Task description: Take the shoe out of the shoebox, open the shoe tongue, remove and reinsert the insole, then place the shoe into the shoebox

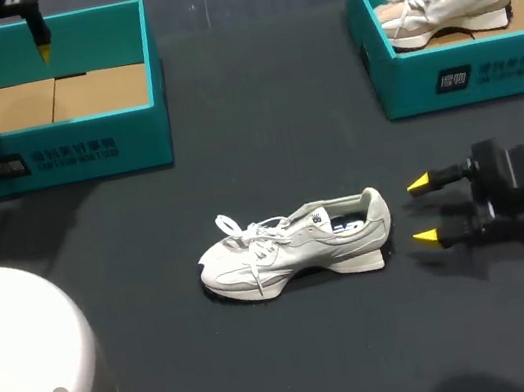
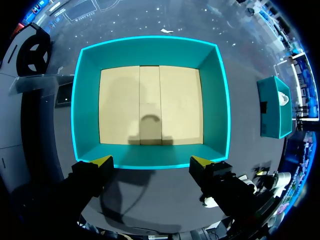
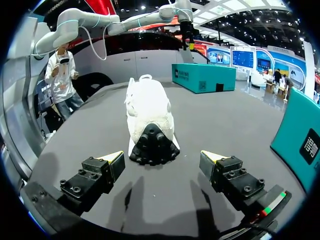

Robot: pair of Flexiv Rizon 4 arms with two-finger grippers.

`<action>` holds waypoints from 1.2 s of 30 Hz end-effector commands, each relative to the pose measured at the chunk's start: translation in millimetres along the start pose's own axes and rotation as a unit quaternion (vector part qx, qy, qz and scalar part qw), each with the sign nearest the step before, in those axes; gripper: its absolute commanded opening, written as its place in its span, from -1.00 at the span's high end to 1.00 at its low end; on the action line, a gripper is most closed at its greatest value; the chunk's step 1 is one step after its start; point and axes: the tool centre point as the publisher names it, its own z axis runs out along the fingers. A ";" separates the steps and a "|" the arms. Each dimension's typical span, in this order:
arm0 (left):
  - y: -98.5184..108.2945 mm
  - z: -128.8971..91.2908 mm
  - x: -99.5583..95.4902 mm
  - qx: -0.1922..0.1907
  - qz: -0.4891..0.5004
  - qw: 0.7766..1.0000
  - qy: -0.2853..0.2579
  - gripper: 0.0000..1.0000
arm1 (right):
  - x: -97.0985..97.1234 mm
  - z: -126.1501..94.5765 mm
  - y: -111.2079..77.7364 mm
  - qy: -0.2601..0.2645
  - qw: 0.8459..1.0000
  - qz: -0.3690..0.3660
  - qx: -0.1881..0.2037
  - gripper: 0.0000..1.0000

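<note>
A white and grey shoe (image 1: 294, 248) stands on its sole mid-table, toe to the left, heel to the right. My right gripper (image 1: 421, 211) is open just off the heel; its wrist view shows the shoe (image 3: 150, 117) ahead of the fingers, black sole at the heel facing them. An empty teal shoebox (image 1: 52, 99) with a cardboard floor stands at the back left. My left gripper (image 1: 10, 49) hangs open above it, and the left wrist view looks straight down into that shoebox (image 2: 150, 102). Beside the left gripper the shoe's toe (image 2: 210, 201) just shows.
A second teal shoebox (image 1: 459, 19) at the back right holds another white shoe (image 1: 451, 2). In the right wrist view the left shoebox (image 3: 202, 77) stands beyond the shoe, and the right box's wall (image 3: 300, 140) is beside the gripper.
</note>
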 end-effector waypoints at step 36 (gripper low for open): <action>-0.1 -0.6 -0.1 0.000 0.000 1.000 0.000 -1.00 | 7.3 57.0 9.8 0.051 0.998 -0.020 -0.041 -1.00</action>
